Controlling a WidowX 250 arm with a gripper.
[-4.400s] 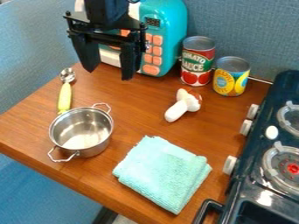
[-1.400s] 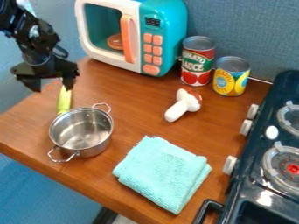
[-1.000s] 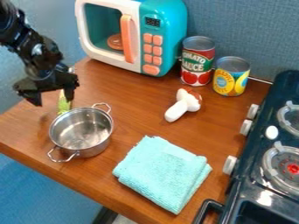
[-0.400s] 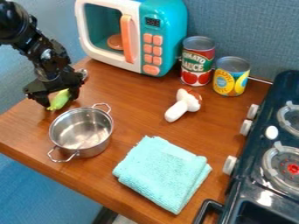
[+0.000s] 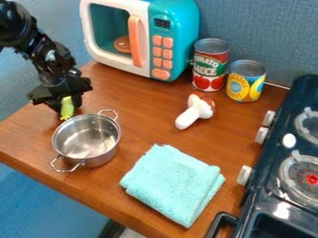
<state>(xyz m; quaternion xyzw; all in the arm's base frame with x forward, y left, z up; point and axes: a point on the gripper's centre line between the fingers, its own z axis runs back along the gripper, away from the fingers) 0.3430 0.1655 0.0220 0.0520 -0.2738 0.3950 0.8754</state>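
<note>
Look, the claw [image 5: 64,104] is around the yellow-green handle [image 5: 67,111], near the side edge of the table [image 5: 146,114]. I can't tell if it's pinching tight. Just in front of it is the silver pot [image 5: 87,160]. Brown wood stretches sideways from it to the toy mushroom [image 5: 188,117].

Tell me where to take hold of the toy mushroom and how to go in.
Grip the white stem of the toy mushroom, coming straight down from above and pinching across its width. The mushroom lies on its side, so the stem runs along the tabletop; it looks slimmer than the rounded cap and likely easier to pinch.
</note>
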